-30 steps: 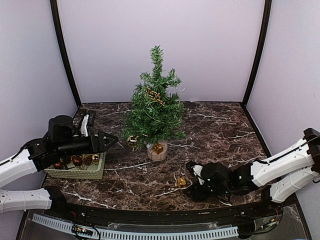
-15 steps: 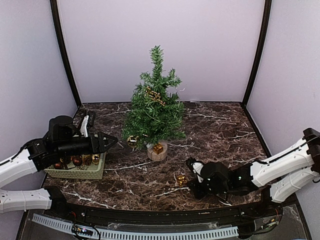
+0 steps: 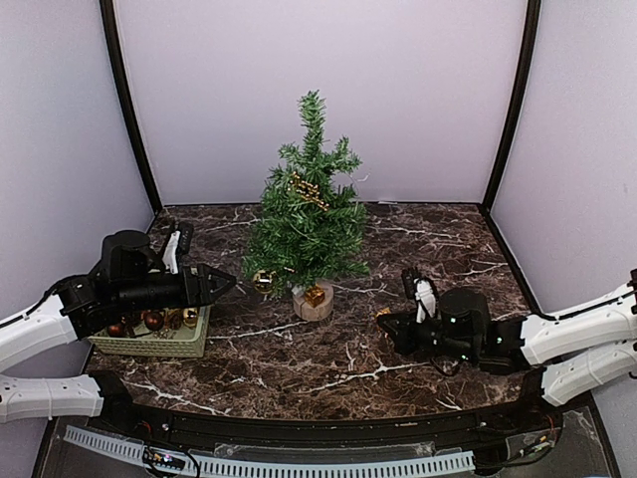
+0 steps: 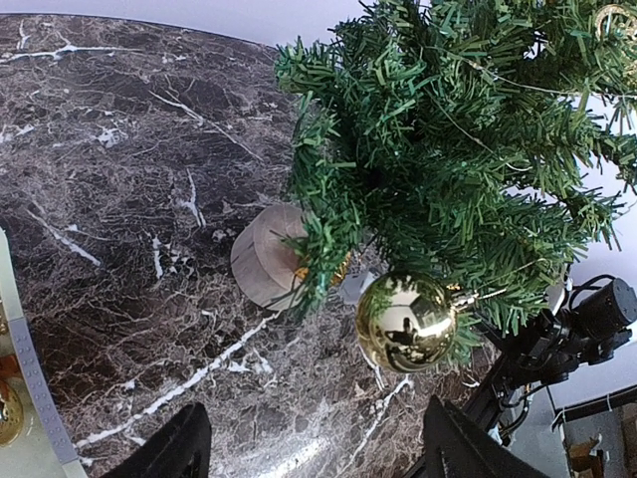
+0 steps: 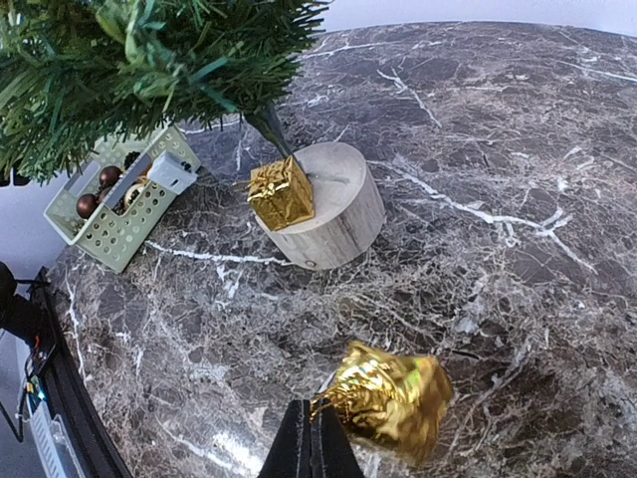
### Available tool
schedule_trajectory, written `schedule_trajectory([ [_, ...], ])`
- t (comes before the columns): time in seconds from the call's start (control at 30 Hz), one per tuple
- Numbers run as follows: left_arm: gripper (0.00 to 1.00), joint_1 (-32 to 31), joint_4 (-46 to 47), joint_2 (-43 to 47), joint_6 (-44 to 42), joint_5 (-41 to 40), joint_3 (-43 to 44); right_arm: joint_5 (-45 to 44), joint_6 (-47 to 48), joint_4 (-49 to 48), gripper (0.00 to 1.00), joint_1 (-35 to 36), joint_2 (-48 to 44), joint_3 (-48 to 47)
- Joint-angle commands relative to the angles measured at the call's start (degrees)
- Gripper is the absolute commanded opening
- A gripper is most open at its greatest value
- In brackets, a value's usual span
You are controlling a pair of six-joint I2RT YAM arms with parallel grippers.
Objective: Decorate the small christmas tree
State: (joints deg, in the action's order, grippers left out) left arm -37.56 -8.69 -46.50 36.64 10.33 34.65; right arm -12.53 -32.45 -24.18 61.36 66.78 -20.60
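Gold and shiny, the little present [image 5: 386,398] hangs from the right pincer [image 5: 310,423], which is pinching it by one end. The small christmas tree [image 3: 309,214] stands in the middle of the counter [image 3: 448,249]. Lift slowly so the present does not swing. Pick a bare branch and hook it on before letting go. The left pincer [image 3: 224,283] is spread wide over the basket [image 3: 149,346], holding nothing.
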Motion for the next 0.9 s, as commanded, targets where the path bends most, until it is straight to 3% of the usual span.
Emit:
schedule_trajectory([
  [0.0, 0.76, 0.3, 1.2, -0.1, -0.9, 0.7, -0.7, 3.5, 0.5, -12.7, 0.00, -2.0, 3.6, 0.4],
  [0.23, 0.76, 0.7, -1.5, 0.2, 2.1, -4.9, -2.1, 7.0, 1.2, -24.6, 0.00, -4.9, 12.9, -1.6],
  [0.57, 0.76, 1.2, 3.0, -0.5, 2.3, -0.3, -4.8, 10.9, 3.4, -35.5, 0.00, -6.3, 28.4, -10.1],
  [0.87, 0.76, 1.4, 7.2, 1.2, 0.2, 5.8, -8.1, 15.9, 3.1, -35.8, 0.00, -6.5, 32.7, -12.4],
])
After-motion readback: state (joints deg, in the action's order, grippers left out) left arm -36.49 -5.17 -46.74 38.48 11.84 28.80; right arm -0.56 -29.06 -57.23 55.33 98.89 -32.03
